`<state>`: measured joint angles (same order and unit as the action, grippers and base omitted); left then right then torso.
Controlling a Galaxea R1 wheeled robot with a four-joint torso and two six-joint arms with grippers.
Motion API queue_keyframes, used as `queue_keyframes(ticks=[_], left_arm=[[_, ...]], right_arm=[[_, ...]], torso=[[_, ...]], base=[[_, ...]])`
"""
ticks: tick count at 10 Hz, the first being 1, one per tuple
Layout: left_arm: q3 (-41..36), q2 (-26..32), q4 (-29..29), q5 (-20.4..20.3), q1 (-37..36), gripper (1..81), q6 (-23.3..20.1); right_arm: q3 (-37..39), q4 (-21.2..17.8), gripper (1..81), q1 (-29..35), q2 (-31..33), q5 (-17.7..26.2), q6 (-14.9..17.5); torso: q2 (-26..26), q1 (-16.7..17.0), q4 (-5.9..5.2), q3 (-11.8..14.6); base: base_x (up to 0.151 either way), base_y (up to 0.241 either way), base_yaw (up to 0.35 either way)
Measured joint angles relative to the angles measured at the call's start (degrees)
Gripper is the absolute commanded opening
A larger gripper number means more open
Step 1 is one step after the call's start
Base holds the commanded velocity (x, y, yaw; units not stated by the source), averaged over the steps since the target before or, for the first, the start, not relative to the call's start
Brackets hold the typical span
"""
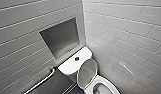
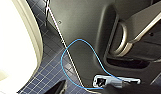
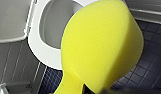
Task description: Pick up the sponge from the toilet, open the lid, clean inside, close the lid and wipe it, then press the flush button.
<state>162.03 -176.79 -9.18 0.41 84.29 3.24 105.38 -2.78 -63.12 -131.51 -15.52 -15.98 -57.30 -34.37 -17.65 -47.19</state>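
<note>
The sponge is plain bright yellow; the toilet is glossy white, its raised lid a shaded greyish white; the tank is white with a dark round flush button; the wall tiles are pale grey in staggered rows with lighter joints; the niche is darker grey; the grab rail is silvery; the floor is small dark blue squares gridded by pale lines; a cable is light blue.
</note>
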Motion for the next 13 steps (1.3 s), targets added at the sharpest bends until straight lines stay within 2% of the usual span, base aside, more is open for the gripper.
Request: queue_keyframes(ticks=[4, 7, 8, 9, 10, 13], left_arm=[[-0.1, -0.7, 0.0, 0.0, -0.1, 81.1, 0.0], [-0.1, -1.4, 0.0, 1.2, -0.1, 81.1, 0.0], [-0.1, -1.5, 0.0, 1.2, -0.2, 81.1, 0.0], [-0.1, -1.6, 0.0, 1.2, -0.2, 81.1, 0.0], [-0.1, -1.7, 0.0, 1.2, -0.1, 81.1, 0.0], [-0.1, -2.0, 0.0, 1.5, 0.0, 81.1, 0.0]], right_arm=[[3.5, 0.0, 1.0, 10.5, -2.7, 8.1, -0.2], [10.6, 0.1, 1.0, 16.8, -7.0, 12.7, -0.2], [12.0, 0.1, 1.0, 18.4, -8.4, 13.7, -0.2], [12.6, 0.2, 1.0, 19.0, -9.1, 14.6, -0.2], [12.8, 0.4, 1.0, 19.5, -9.6, 15.8, -0.2], [12.8, 0.5, 1.0, 20.6, -9.3, 16.2, -0.2]], torso=[[0.1, 0.0, -0.02, 0.0], [0.1, 0.0, -0.11, 0.0], [0.1, 0.0, -0.70, 0.0], [0.1, 0.0, -2.12, -0.1], [0.1, 0.0, -4.02, -0.1], [0.1, 0.0, -10.27, -0.1]], base=[[0.000, 0.000, 0.000], [0.000, 0.000, 0.000], [0.000, 0.000, 0.000], [0.000, 0.000, 0.000], [0.000, 0.000, 0.000], [0.000, 0.000, 0.000]])
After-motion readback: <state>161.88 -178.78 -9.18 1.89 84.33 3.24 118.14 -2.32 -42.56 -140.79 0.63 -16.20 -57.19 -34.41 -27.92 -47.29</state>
